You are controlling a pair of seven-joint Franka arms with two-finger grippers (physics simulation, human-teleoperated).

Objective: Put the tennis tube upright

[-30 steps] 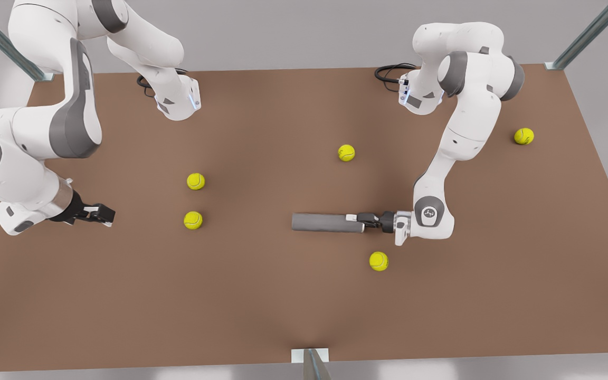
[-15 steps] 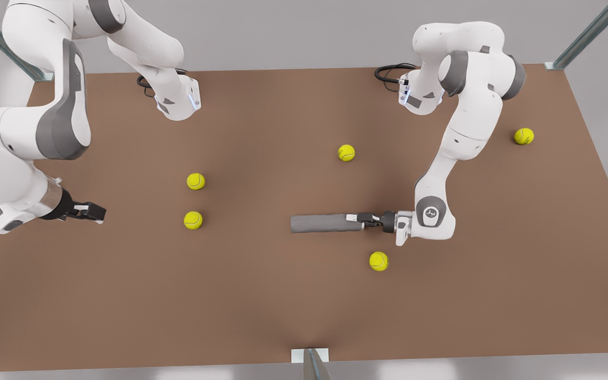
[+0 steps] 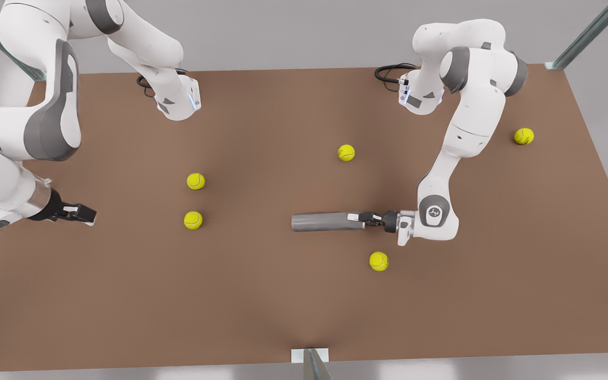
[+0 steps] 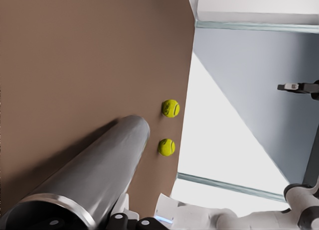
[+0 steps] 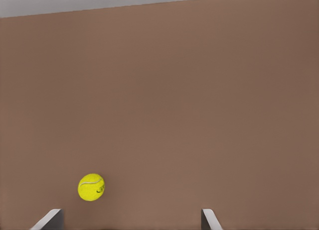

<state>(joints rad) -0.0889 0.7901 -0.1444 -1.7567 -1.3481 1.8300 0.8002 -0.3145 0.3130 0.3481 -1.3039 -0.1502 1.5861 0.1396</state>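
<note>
The tennis tube (image 3: 326,221) lies flat on the brown tabletop (image 3: 283,306), right of centre in the front view. Its long axis runs level across that view, the rimmed hollow end toward the front view's right, the closed end toward its left. The left claw (image 3: 363,218) is clenched on the rimmed end, reaching in horizontally from the front view's right. In the left wrist view the tube (image 4: 94,177) extends away from the camera along the tabletop, with two tennis balls (image 4: 170,108) beyond its far end.

The right claw (image 3: 83,214) waits near the edge of the tabletop on the front view's left, well apart from the tube. Its fingers (image 5: 50,219) are spread apart and hold nothing; one ball (image 5: 91,186) lies ahead of them.

A further ball (image 3: 378,260) rests near the left claw.
</note>
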